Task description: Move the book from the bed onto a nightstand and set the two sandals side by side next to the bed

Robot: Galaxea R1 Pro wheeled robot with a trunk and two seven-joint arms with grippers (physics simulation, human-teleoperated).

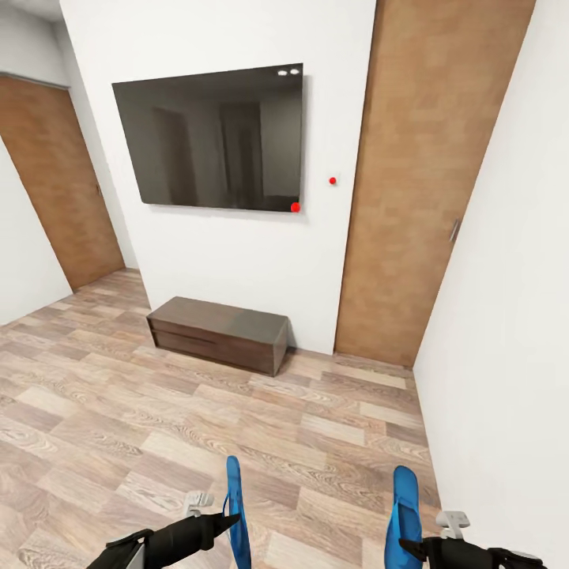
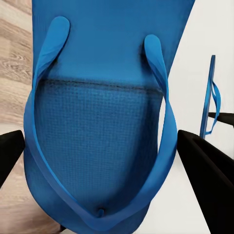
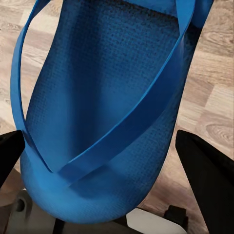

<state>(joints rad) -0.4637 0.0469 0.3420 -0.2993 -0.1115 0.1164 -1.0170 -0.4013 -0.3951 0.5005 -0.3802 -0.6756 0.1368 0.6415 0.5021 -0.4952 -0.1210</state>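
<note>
A white wall (image 1: pixel 261 253) faces the robot, flanked by two tall wood-grain doors: one at far left (image 1: pixel 59 182) and a larger one at right (image 1: pixel 427 174). A wood-plank floor (image 1: pixel 158 427) spreads across the lower half of the head view. On the wall hangs a wide black television screen (image 1: pixel 213 138), with a small red dot (image 1: pixel 295 207) at its lower right corner and another (image 1: pixel 333 181) just beside it on the wall. Below the screen, a low dark-brown cabinet (image 1: pixel 217 332) stands on the floor against the wall. At the bottom edge, the left end effector (image 1: pixel 229 519) is closed on one bright-blue sandal (image 1: pixel 235 506), held on edge and off the floor; the left wrist view shows its sole (image 2: pixel 97 141) and straps between the black fingers (image 2: pixel 207 170). The right end effector (image 1: pixel 407 545) grips the second blue sandal (image 1: pixel 405 510), likewise held on edge above the planks, its sole (image 3: pixel 97 122) seen close up in the right wrist view. The two sandals sit well apart, one in each arm.
</note>
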